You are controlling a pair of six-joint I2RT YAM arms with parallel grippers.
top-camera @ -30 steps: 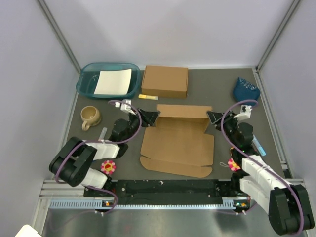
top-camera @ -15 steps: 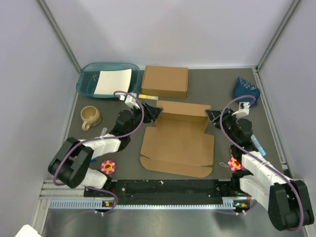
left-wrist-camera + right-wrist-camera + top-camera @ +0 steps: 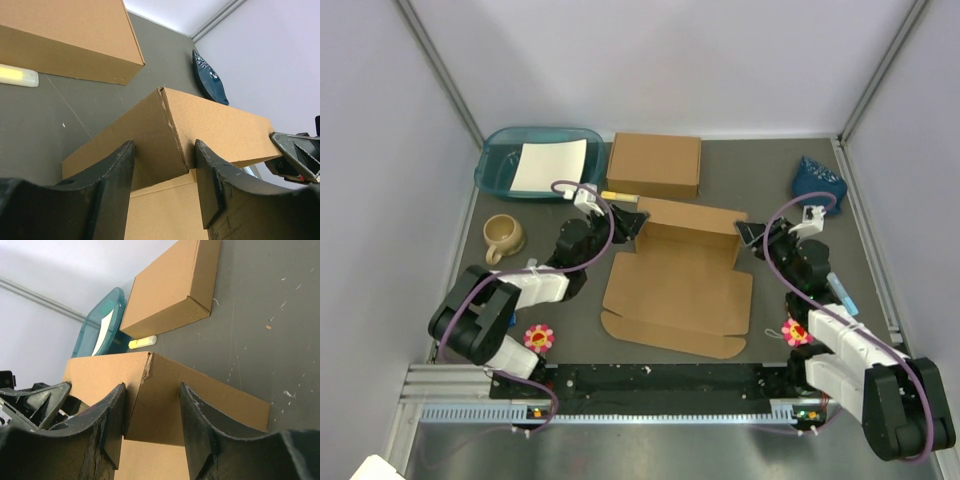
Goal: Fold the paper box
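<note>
Cardboard of the paper box (image 3: 678, 285) lies open at the middle of the table (image 3: 470, 300), between the two arms. The base panel and the near flap lie flat. The rear wall stands raised and meets a short side flap at each rear corner.

1. Left gripper (image 3: 628, 226): positioned at the left rear corner. Its fingers (image 3: 117, 175) stand apart with the folded corner between them. Whether they pinch the cardboard cannot be told.
2. Right gripper (image 3: 748, 240): positioned at the right rear corner. Its fingers (image 3: 112, 415) also stand apart around the corner fold. Contact pressure cannot be told here either.

Containers:
- Teal tray (image 3: 492, 165), at the far left of the table, holds a white paper sheet (image 3: 550, 165) lying flat inside it.
- Tan mug (image 3: 504, 236) stands upright near the tray, left of the left arm (its inside is too small to read).

Surroundings:
- A closed brown box (image 3: 654, 165) sits just behind the raised rear wall, right of the tray.
- A yellow stick (image 3: 620, 196) lies between that closed box and the left rear corner, near the left gripper.
- A dark blue pouch (image 3: 818, 180) lies at the far right, well apart from the paper box.
</note>
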